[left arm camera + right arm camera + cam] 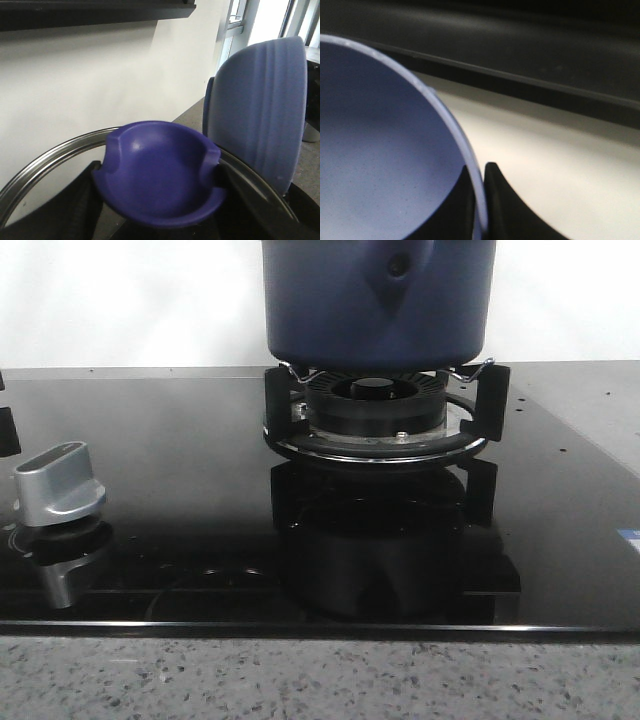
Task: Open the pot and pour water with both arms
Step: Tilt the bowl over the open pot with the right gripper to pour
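Note:
The dark-blue pot [380,300] stands on the burner grate [378,425] at the back centre of the front view, its handle mount with a hole [398,268] facing the camera; its top is cut off. Neither gripper shows in that view. My left gripper [160,205] is shut on the blue knob [160,172] of a steel-rimmed glass lid [45,157], held up in front of a white wall. My right gripper [479,200] is shut on the rim of the lighter blue bowl [380,150], one finger inside and one outside. The bowl also shows tilted in the left wrist view [260,100], close beside the lid.
The black glass cooktop [180,470] carries a silver control knob [57,483] at the left. A grey speckled counter edge [320,680] runs along the front. A dark shelf [95,10] hangs above the white wall.

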`<state>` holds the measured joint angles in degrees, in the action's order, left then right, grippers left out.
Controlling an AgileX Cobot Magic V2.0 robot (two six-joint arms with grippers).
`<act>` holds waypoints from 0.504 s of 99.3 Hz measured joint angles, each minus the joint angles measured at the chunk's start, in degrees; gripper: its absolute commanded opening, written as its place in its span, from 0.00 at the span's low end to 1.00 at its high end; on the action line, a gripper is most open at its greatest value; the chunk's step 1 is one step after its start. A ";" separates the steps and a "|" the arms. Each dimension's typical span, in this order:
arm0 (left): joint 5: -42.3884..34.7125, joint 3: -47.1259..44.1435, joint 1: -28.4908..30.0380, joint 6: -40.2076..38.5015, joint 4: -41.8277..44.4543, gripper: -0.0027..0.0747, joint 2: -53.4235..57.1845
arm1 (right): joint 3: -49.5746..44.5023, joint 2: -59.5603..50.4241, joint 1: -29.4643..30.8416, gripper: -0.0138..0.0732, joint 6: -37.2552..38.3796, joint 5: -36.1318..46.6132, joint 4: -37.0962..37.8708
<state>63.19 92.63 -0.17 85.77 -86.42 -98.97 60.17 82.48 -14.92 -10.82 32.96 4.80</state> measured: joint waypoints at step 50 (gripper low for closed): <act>0.00 0.00 0.00 -0.09 0.00 0.42 0.00 | -0.40 2.68 0.41 0.11 -2.21 7.91 0.04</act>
<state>63.19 92.63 -0.17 85.68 -86.42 -98.97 59.77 85.16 -14.51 -13.03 40.88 4.84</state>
